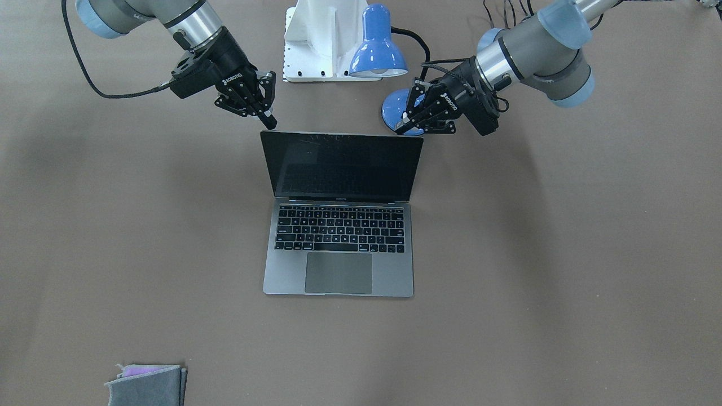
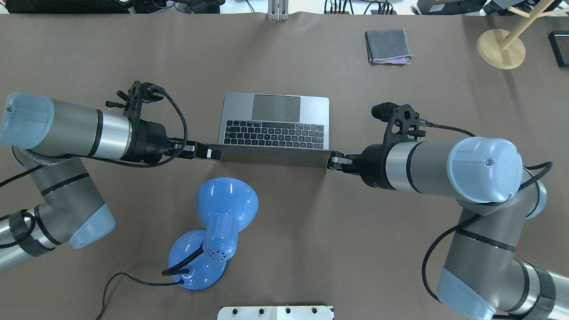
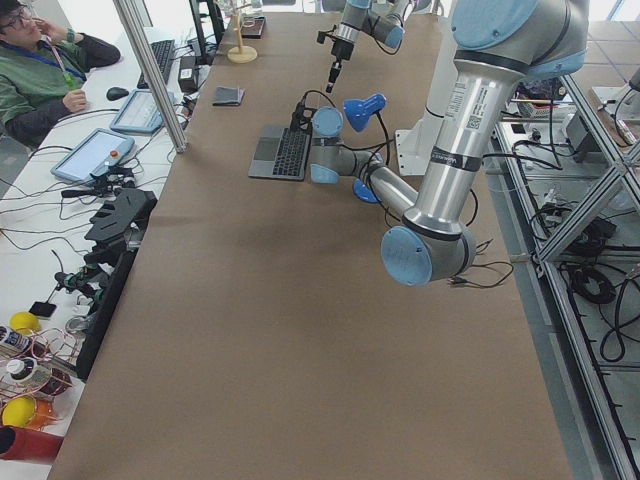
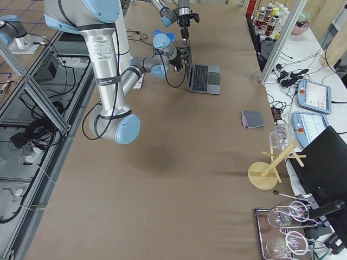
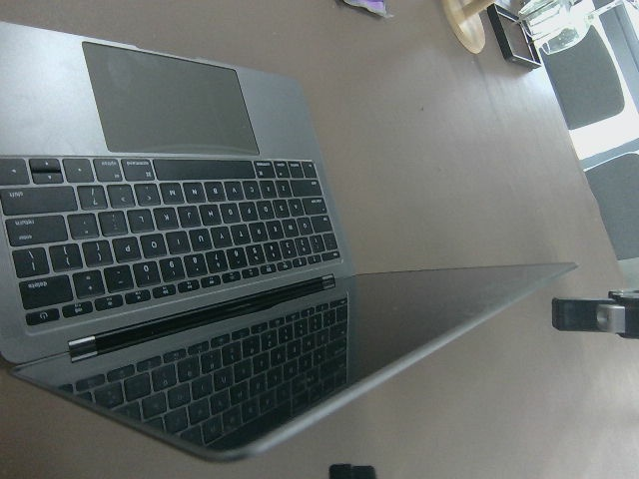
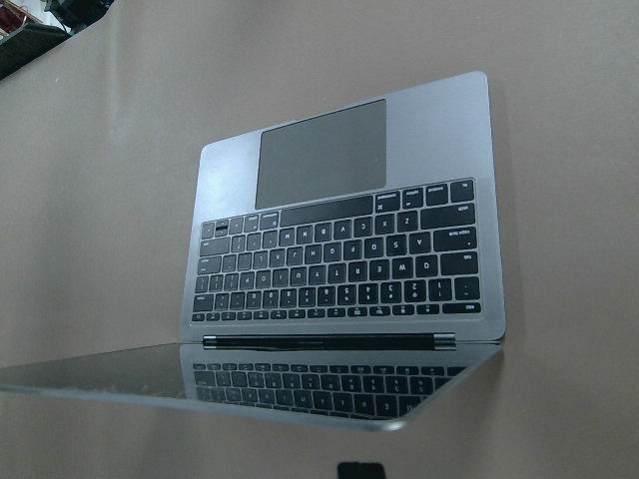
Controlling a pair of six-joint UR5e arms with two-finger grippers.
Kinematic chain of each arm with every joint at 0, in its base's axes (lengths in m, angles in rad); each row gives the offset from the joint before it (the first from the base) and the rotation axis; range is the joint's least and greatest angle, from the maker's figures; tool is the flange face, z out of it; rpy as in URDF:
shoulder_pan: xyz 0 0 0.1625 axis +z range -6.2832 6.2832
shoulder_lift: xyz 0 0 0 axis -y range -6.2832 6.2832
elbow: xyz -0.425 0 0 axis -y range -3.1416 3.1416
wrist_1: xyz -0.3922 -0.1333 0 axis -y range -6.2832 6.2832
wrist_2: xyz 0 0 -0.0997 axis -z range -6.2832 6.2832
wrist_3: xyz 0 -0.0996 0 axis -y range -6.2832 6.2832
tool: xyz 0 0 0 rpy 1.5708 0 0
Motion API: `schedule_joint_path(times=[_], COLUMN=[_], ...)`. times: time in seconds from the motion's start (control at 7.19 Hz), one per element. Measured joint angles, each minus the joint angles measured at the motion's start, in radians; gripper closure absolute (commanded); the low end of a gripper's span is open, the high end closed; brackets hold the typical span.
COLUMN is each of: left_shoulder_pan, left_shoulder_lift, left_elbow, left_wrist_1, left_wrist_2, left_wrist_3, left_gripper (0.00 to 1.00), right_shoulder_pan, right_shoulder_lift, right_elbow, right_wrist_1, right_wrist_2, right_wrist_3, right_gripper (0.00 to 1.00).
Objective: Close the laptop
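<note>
The space-grey laptop (image 1: 338, 256) stands open at the table's middle, its black screen tilted back toward the robot; it also shows in the overhead view (image 2: 275, 106). My left gripper (image 2: 213, 154) is shut and empty, its tip right at the left top corner of the lid; it also shows in the front-facing view (image 1: 404, 126). My right gripper (image 2: 332, 161) is shut and empty at the other top corner, seen again in the front-facing view (image 1: 269, 119). Both wrist views look across the screen's top edge at the keyboard (image 5: 180, 230) (image 6: 339, 259).
A blue desk lamp (image 2: 224, 213) with a black cord stands just behind the laptop, near my left gripper. A folded grey cloth (image 2: 387, 46) lies at the far right side. A wooden stand (image 2: 500, 46) is toward the far right corner. The white robot base (image 1: 321, 39) is behind the lamp.
</note>
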Motion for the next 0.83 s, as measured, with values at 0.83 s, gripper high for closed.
schedule_joint_path(times=[0.83], left_shoulder_pan=[-0.060], left_shoulder_lift=[-0.045], left_elbow=[0.002], left_wrist_1=[0.140], left_wrist_2=[0.027], left_wrist_3=[0.006], left_gripper=[1.00], right_shoulder_pan=[0.053], right_shoulder_lift=[0.079], right_elbow=[-0.096], right_wrist_1=[-0.021], right_wrist_2=[0.020], right_wrist_3=[-0.003], right_gripper=[1.00])
